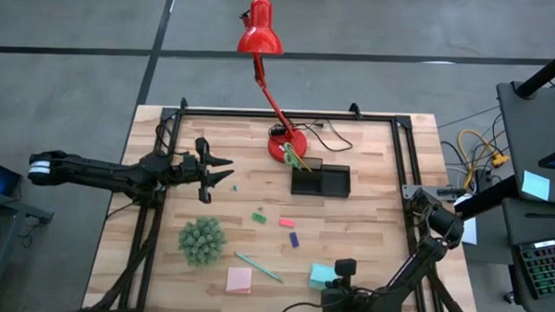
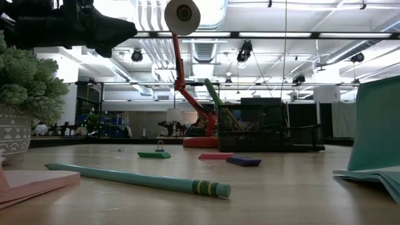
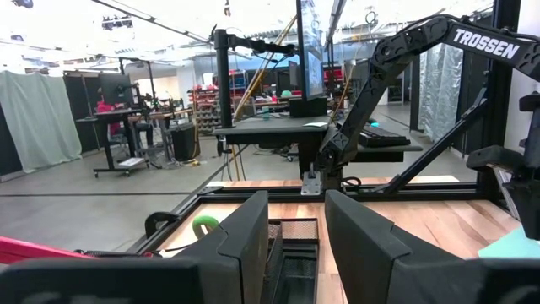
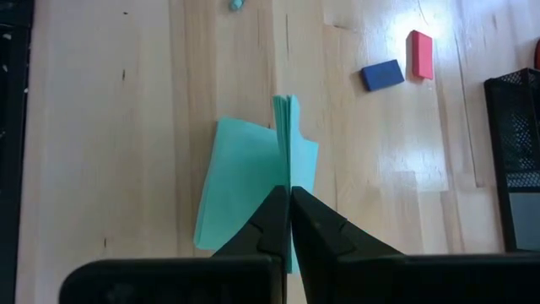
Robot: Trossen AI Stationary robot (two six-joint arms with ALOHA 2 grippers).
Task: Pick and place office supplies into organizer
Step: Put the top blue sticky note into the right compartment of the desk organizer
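My right gripper is shut on a light-blue sticky-note pad near the table's near edge, right of centre. A pink pad and a teal pen lie to its left. Green, red-pink and purple pieces lie mid-table. The black organizer stands farther back with green-handled scissors sticking up from its left end. My left gripper hovers open and empty at the table's left. My right gripper pinches several upper sheets of the light-blue pad between its two fingers, slanting down from the right side. Those sheets stand up on edge and fan out past the fingertips. The pad's lower sheets lie on the table.
A fuzzy green ball in a pot sits near the pink pad. The red lamp's base stands just behind the organizer's left end, its arm reaching back over the far edge. Bare wood lies between the small pieces and the organizer.
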